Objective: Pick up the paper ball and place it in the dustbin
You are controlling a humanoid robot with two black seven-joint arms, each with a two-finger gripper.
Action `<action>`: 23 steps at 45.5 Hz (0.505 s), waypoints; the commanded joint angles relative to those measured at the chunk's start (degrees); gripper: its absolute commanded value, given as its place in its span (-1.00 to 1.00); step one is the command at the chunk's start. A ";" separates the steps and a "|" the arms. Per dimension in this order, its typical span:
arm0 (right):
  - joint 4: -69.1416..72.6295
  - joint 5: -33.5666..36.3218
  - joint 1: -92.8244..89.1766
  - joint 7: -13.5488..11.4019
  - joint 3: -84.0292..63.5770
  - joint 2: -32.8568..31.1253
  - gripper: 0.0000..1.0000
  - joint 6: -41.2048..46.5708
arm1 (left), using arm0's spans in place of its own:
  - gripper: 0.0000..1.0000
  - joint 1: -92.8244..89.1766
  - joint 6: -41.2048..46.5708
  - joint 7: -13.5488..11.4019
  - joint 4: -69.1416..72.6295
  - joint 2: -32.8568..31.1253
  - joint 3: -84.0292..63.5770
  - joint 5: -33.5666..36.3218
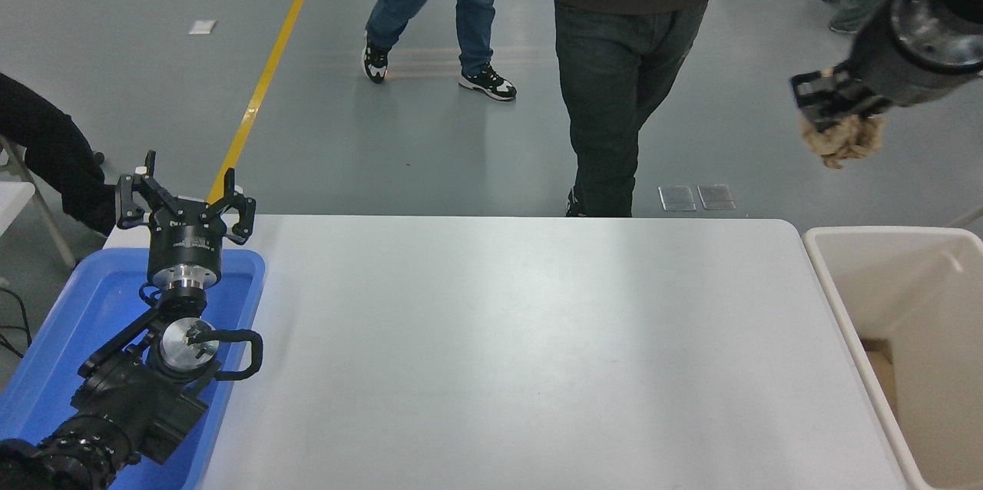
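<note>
paper ball (842, 140), clamped in right gripper (833, 110)

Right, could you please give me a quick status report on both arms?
Right tool shut on paper ball, raised near dustbin. Left tool open, parked over blue tray. Nothing in the way.

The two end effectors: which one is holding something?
The right end effector, raised high at the picture's right, grips the paper ball. The left end effector over the blue tray holds nothing.
</note>
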 commanded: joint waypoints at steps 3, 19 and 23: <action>-10.96 -12.91 -10.18 0.09 -2.87 -20.39 -1.00 -4.27 | 0.98 0.01 -0.02 0.01 0.00 -0.09 0.00 -0.08; -28.90 -13.80 -49.72 3.08 22.52 -29.81 -1.00 -17.53 | 0.98 0.01 -0.02 -0.08 0.00 -0.09 0.00 -0.08; -31.71 -13.54 -60.09 2.99 30.25 -29.29 -1.00 -20.18 | 0.98 0.01 -0.02 -0.08 0.00 -0.09 0.00 -0.08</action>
